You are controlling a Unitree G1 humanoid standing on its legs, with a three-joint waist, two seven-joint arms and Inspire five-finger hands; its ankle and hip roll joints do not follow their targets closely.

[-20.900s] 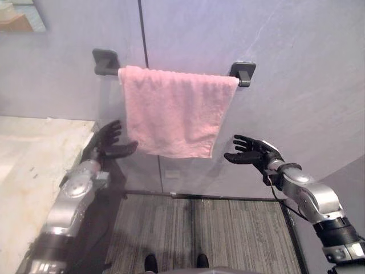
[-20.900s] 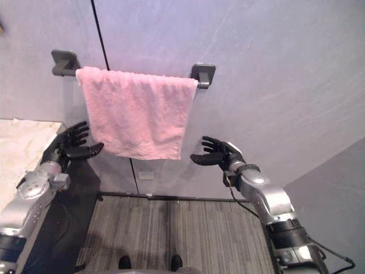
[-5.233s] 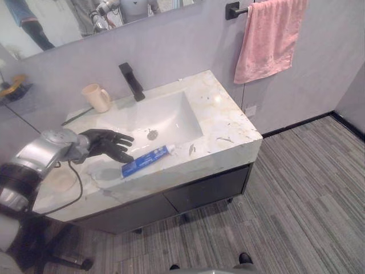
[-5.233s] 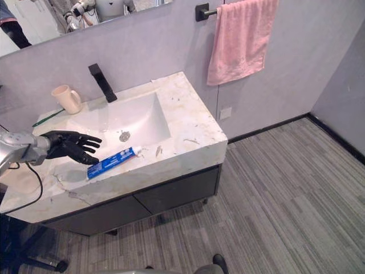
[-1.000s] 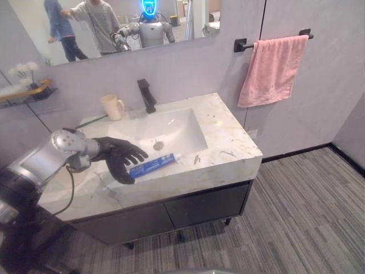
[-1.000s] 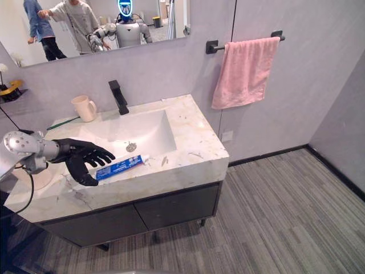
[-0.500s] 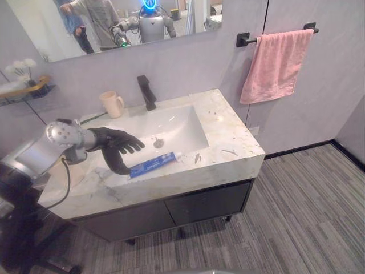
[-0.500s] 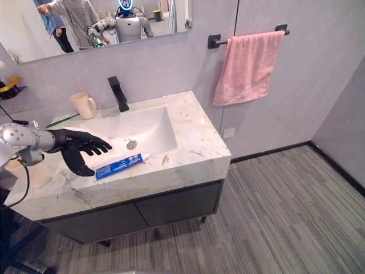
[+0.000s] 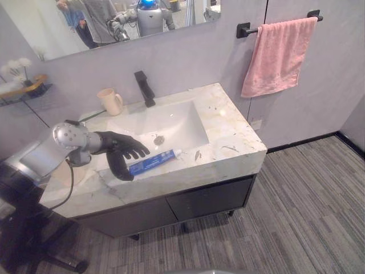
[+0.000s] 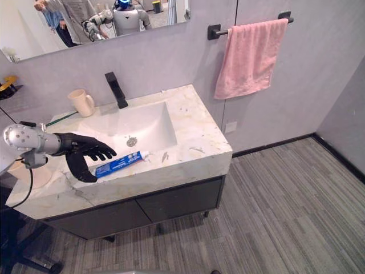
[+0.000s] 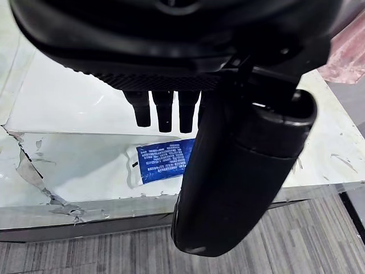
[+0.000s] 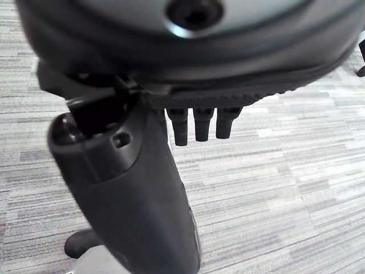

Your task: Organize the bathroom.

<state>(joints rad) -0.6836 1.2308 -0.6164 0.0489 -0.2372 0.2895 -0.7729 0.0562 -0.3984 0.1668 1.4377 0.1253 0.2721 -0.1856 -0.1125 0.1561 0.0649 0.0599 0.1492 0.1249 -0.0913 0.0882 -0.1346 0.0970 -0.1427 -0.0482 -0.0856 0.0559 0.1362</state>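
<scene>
We see a blue-and-white toothpaste tube [image 9: 150, 162] lying flat on the counter [image 9: 228, 142], at six o'clock of the sink basin [image 9: 171, 123]; our left hand [image 9: 121, 154] hovers spread, holding nothing.

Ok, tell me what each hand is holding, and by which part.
Nothing is held. The left hand hovers open beside the toothpaste tube on the counter; the right hand hangs open over the floor.

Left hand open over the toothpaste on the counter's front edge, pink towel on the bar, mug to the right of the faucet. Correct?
Not quite: the mug stands left of the faucet, as the left eye view shows. The rest holds: the left hand is open over the toothpaste on the counter's front edge, and the pink towel hangs on the bar.
</scene>
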